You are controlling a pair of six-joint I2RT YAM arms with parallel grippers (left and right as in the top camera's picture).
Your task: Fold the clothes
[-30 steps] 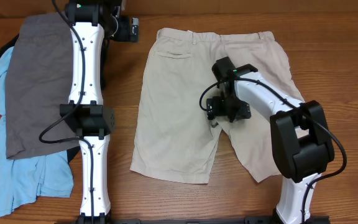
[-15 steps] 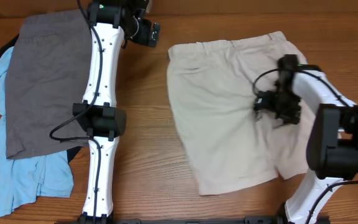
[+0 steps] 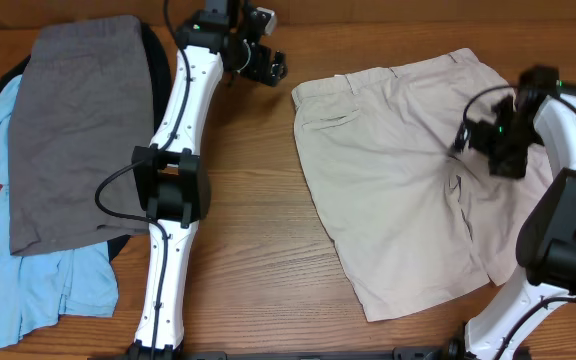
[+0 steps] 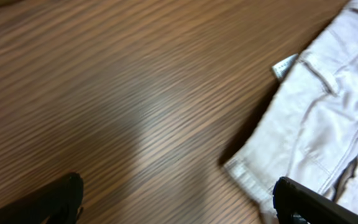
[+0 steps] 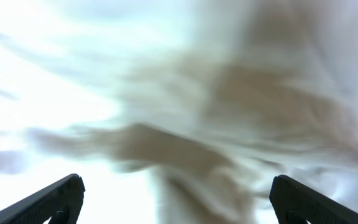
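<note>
The light beige shorts [image 3: 398, 190] lie flat at the table's right, skewed, with the waistband at the far side and the legs toward the front. My left gripper [image 3: 271, 66] is open and empty over bare wood, just left of the waistband corner. In the left wrist view [image 4: 178, 184] that corner [image 4: 316, 124] lies by its right finger. My right gripper [image 3: 490, 148] is over the shorts' right half, near the crotch. In the right wrist view its fingers [image 5: 176, 185] are spread wide over blurred beige cloth [image 5: 185, 93].
A grey garment [image 3: 68, 130] lies on a light-blue one [image 3: 28, 290] at the far left, with black cloth [image 3: 154, 50] showing beneath. The left arm [image 3: 173, 190] runs up the table between that pile and the shorts. The wooden table [image 3: 258, 260] shows around them.
The shorts have slid to the right and turned along with my right gripper. My left gripper has moved right, toward the waistband corner.
</note>
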